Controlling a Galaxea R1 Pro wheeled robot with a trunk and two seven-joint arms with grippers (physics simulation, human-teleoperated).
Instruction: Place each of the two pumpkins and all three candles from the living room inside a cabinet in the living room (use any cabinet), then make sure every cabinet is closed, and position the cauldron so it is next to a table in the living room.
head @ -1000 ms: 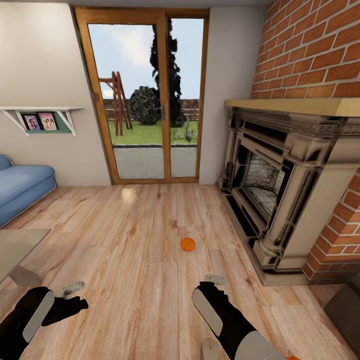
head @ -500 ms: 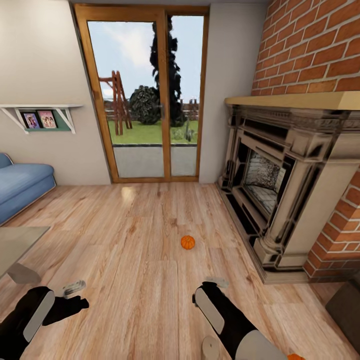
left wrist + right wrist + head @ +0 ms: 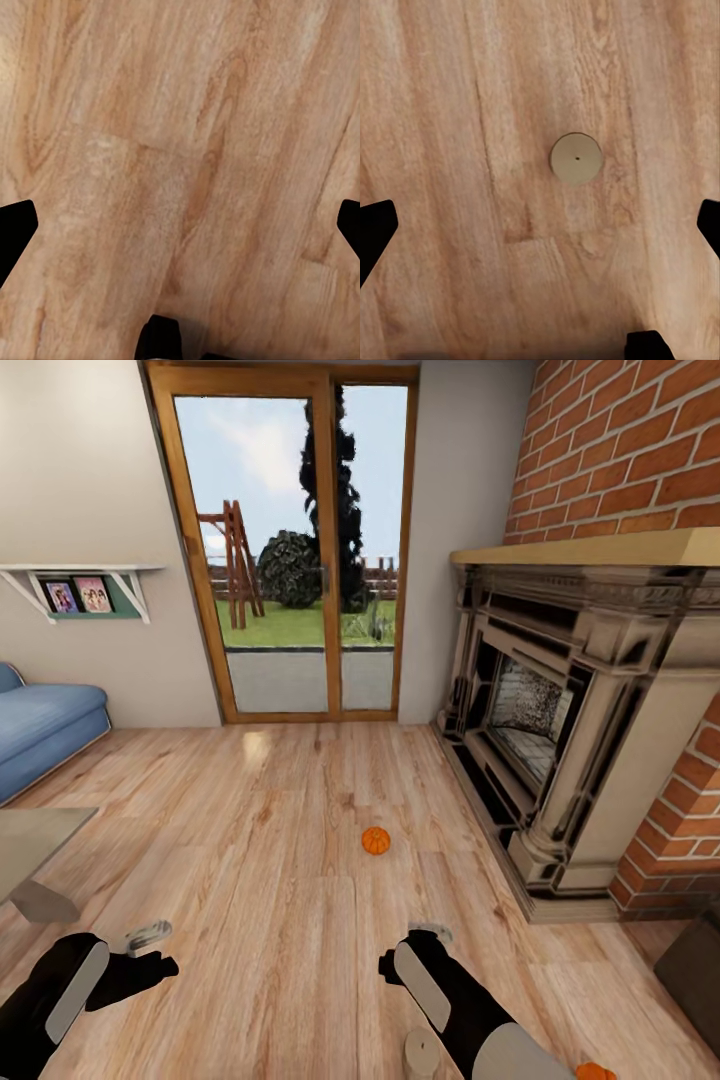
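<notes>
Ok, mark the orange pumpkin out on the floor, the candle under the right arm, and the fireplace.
small ribbed orange pumpkin (image 3: 375, 841), head view, its middle
stubby grey-beige candle (image 3: 576, 158), right wrist view, flat top
stone fireplace (image 3: 560, 730), head view, surround

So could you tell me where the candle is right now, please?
The candle stands on the wood floor at the bottom of the head view, beside the right arm; the right wrist view looks straight down on its round top.
</notes>
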